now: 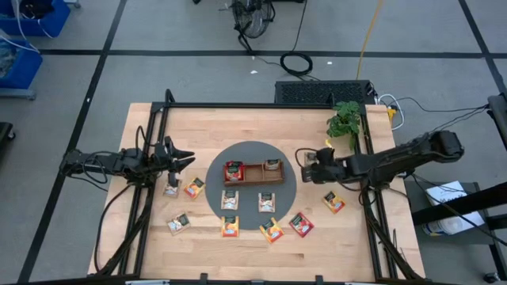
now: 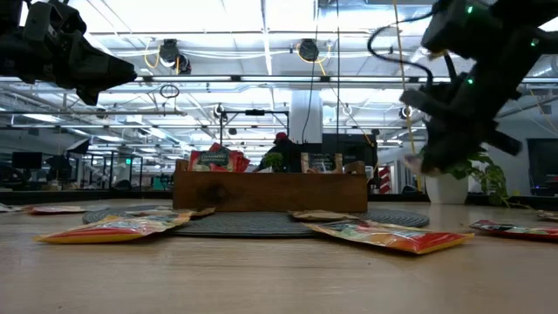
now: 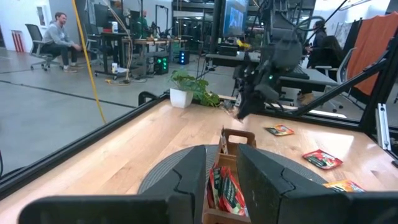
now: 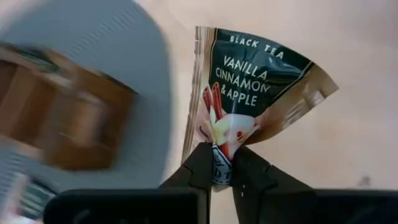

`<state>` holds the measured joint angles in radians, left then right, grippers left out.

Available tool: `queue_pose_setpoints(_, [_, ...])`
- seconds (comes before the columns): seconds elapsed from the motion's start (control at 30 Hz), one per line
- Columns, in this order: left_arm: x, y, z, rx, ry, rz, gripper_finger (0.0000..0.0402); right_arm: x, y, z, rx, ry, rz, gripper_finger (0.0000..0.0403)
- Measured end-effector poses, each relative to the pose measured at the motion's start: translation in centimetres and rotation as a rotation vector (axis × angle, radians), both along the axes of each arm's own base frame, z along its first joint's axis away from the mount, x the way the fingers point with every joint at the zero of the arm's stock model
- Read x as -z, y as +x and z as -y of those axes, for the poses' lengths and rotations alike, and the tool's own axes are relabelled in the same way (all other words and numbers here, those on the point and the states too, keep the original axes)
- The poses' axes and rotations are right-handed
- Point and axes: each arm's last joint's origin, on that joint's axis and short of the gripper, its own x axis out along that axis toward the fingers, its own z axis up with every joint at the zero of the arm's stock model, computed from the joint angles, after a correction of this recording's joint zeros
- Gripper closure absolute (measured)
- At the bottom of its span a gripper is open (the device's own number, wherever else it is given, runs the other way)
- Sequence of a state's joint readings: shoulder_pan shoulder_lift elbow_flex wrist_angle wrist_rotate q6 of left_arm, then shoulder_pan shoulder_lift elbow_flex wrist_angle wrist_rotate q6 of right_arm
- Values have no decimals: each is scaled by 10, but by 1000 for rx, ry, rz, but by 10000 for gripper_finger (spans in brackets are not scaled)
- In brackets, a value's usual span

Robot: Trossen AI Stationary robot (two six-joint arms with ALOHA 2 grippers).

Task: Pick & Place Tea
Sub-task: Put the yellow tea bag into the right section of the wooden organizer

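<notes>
From above, the brown three-compartment wooden tray [image 1: 253, 172] sits on a round grey mat [image 1: 252, 207], with small flat tea-bag packets [image 1: 230, 200] fanned along the mat's near edge, laid within easy reach of both arms. The right gripper [image 1: 305, 170] hangs just right of the tray, apparently carrying its load there. The left gripper [image 1: 184, 159] waits over the table's left side.

At table height, packets lie flat before the tray.

The left wrist view shows its jaws narrowly parted, empty.

The right wrist view shows jaws pinched on a dark-printed black tea packet [image 4: 249, 87] by its edge, so it dangles free for dropping.
</notes>
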<state>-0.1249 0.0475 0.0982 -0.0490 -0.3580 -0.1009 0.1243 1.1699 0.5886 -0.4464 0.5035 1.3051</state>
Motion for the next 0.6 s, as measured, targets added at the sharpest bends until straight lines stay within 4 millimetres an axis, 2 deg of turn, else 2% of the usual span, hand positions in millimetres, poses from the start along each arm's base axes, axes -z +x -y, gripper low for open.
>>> queue_pose_setpoints(0.13, [0,0,0,0,0,0,309,-15,22,-7,-72,-138,214,379])
queue_pose_setpoints(0.33, [0,0,0,0,0,0,309,-19,49,-13,-171,-234,384,379])
queue_pose_setpoints(0.6, [0,0,0,0,0,0,309,1,73,-19,-211,-269,429,379])
